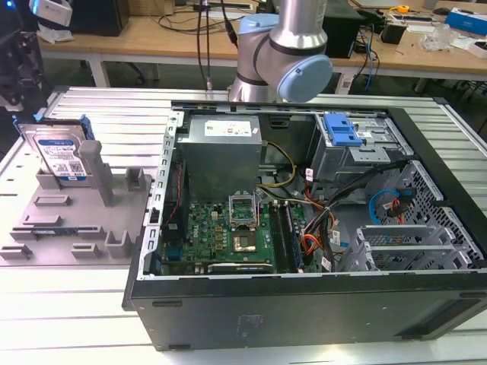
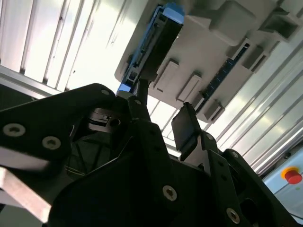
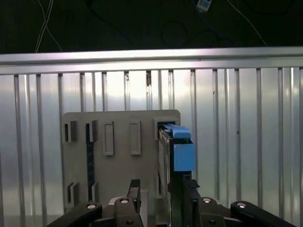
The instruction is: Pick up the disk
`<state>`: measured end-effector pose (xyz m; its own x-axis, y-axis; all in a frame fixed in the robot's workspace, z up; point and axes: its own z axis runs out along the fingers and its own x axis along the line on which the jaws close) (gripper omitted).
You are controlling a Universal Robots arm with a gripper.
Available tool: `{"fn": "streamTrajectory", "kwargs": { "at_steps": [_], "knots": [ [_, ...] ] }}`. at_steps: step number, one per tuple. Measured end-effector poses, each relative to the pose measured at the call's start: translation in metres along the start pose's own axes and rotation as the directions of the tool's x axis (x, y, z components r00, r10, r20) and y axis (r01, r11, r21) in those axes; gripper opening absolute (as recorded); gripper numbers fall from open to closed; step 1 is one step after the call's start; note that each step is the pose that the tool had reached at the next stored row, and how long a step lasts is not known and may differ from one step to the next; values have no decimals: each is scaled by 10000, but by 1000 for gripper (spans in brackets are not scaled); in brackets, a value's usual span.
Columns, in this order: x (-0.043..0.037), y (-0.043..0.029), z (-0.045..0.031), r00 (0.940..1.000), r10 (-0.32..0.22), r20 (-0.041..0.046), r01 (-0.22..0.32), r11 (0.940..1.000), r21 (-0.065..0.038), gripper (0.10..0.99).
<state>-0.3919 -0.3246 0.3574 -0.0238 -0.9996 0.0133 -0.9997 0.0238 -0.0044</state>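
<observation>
The disk (image 1: pixel 61 156) stands upright on its edge in a slot of the grey fixture plate (image 1: pixel 76 220), at the exterior view's left, beside the open computer case. Its blue-and-white label faces the camera and blue rails run along its sides. In the first wrist view I see the disk (image 3: pixel 177 146) edge-on from above, and my gripper (image 3: pixel 162 189) hangs over it, open, with its dark fingers (image 3: pixel 135 189) spread to either side. In the second wrist view the gripper (image 2: pixel 163 113) is apart from the disk (image 2: pixel 156 42) and holds nothing.
The open computer case (image 1: pixel 304 304) takes up the middle and right, with a grey power supply (image 1: pixel 221 148), a motherboard (image 1: pixel 228 236) and a blue drive-bay bracket (image 1: pixel 341 129) inside. A grey post (image 1: pixel 99 171) stands on the fixture beside the disk. The ribbed metal table (image 1: pixel 114 114) ends just beyond the fixture.
</observation>
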Motion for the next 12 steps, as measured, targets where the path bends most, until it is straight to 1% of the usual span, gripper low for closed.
{"fn": "streamTrajectory", "kwargs": {
  "at_steps": [1,2,5,7,9,12],
  "knots": [
    [-38,5,0,10000,-15,-2,15,10000,1,482],
    [-55,16,0,10000,-25,-4,25,10000,1,482],
    [-82,76,1,10000,-63,-5,63,10000,1,482],
    [-98,152,4,9999,-109,-5,109,9999,2,482],
    [-96,219,12,9999,-170,-8,170,9999,4,482],
    [-95,231,15,9998,-218,-31,218,9998,4,482]
  ]
}}
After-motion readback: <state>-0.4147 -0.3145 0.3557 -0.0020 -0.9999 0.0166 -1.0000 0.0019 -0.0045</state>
